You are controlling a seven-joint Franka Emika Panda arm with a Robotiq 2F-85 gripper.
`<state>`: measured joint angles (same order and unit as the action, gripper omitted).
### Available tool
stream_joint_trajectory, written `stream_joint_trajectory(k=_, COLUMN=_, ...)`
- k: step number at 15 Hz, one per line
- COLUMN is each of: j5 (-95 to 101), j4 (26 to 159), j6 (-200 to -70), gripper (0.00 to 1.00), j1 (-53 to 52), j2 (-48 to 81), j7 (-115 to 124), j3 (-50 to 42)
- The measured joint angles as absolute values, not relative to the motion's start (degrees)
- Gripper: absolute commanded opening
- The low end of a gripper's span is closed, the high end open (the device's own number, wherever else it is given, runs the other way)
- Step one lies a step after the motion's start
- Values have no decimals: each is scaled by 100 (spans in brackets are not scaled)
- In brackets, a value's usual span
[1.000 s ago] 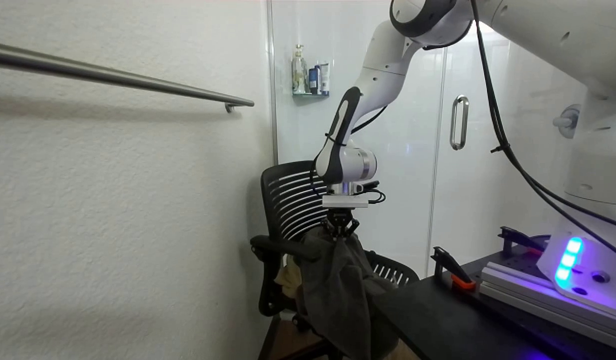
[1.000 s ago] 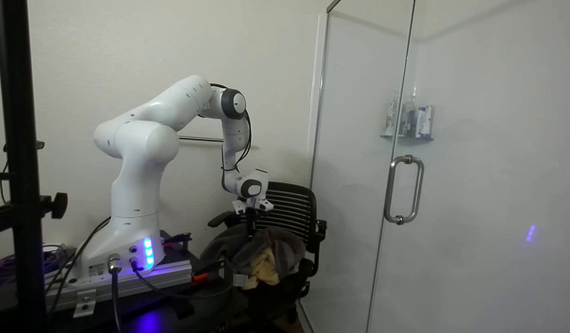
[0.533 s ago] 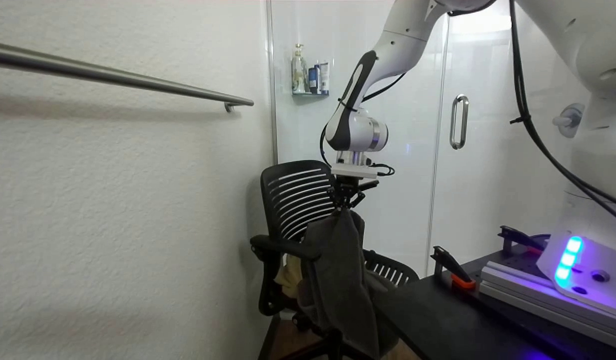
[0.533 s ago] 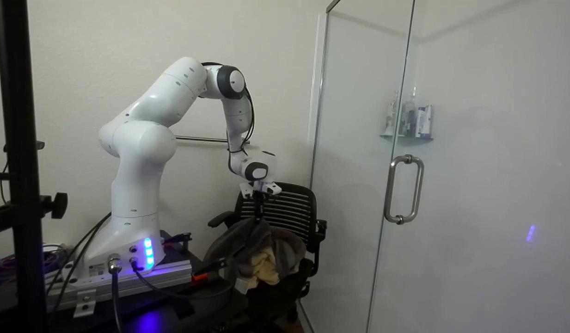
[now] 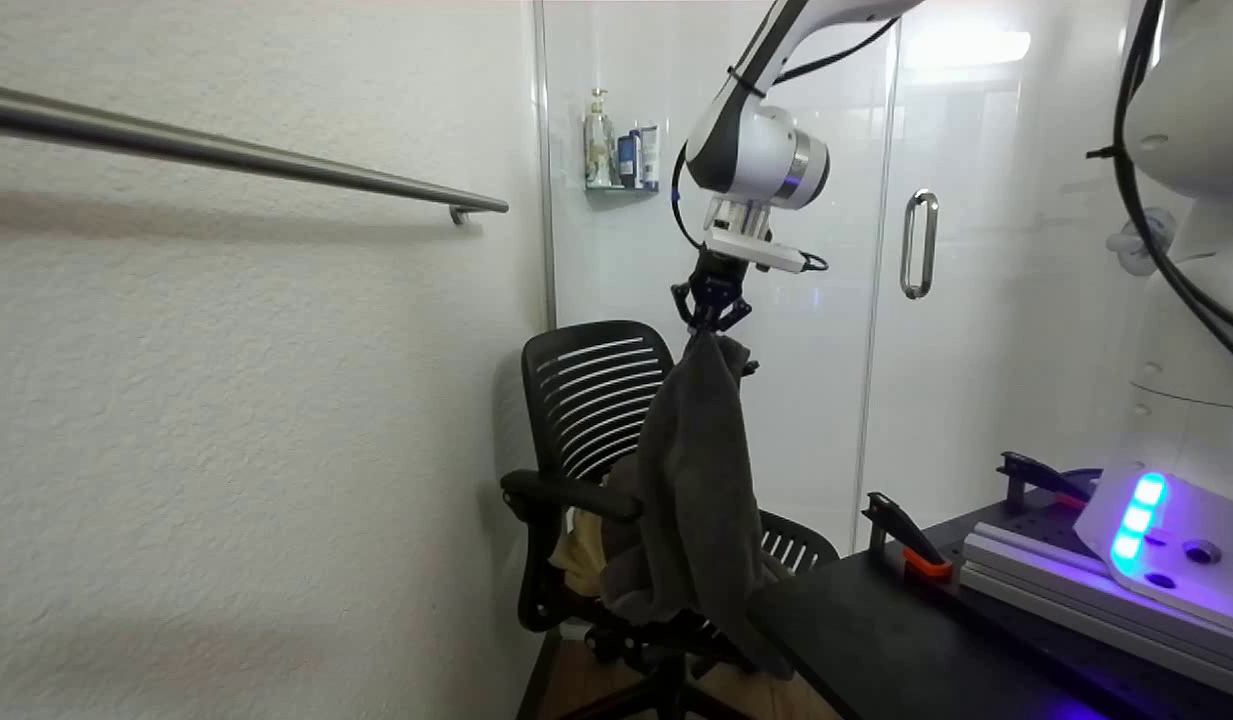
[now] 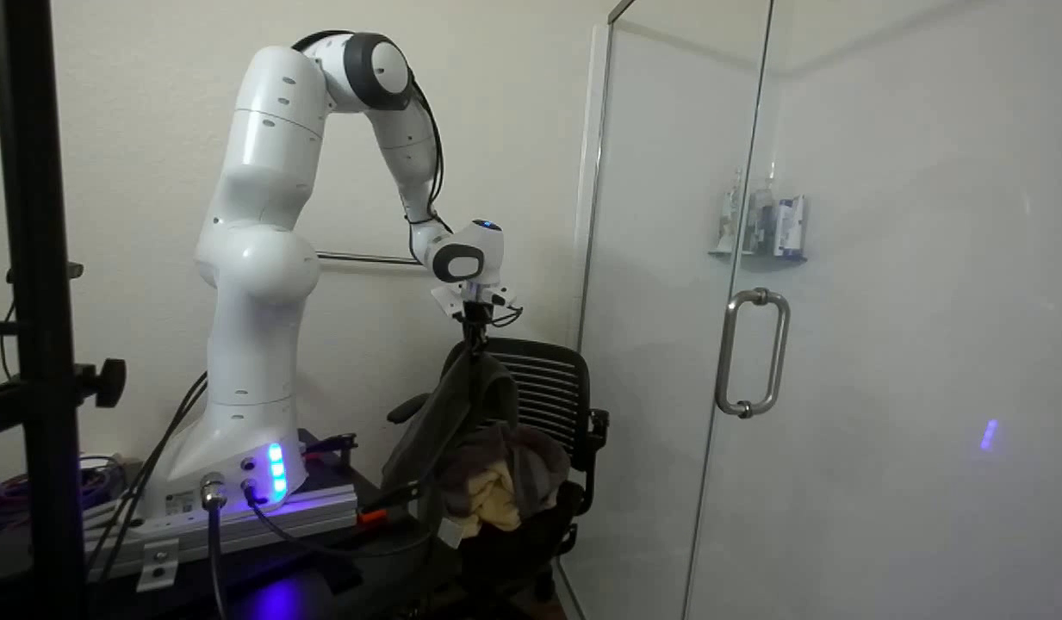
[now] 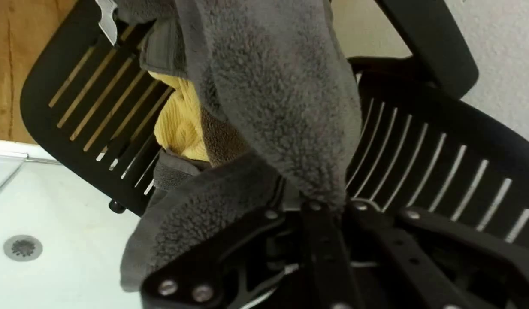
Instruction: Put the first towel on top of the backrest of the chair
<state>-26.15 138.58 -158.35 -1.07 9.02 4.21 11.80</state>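
My gripper (image 5: 708,328) is shut on the top of a grey towel (image 5: 704,470) and holds it above the chair seat, in front of the backrest (image 5: 591,385). The towel hangs down in folds, its lower end between the seat and the table edge. An exterior view shows the gripper (image 6: 475,346) and towel (image 6: 431,426) at about the height of the backrest's top (image 6: 543,375). In the wrist view the fingertips (image 7: 336,208) pinch the towel (image 7: 285,94), with the slatted backrest (image 7: 444,167) to the right. The towel's far side is hidden.
A yellow cloth (image 6: 496,499) and a grey-brown towel (image 6: 539,456) lie bunched on the seat. The chair's armrest (image 5: 571,493) is left of the hanging towel. The black table (image 5: 876,620) with clamps (image 5: 906,540) is at right. A wall bar (image 5: 236,148) and glass door handle (image 6: 754,353) are nearby.
My gripper has risen from the pile on the seat, lifting the grey towel with it, and tilts slightly. The yellow cloth and the chair stay in place.
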Motion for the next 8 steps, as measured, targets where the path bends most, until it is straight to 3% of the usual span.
stream_joint_trajectory(k=7, j5=-4275, j4=14545, j6=-15974, gripper=1, j1=-463, j2=-1558, j7=-204, j3=1057)
stream_joint_trajectory(k=8, j5=-4239, j4=14630, j6=-15973, gripper=6, j1=-531, j2=-1811, j7=-152, j3=1045)
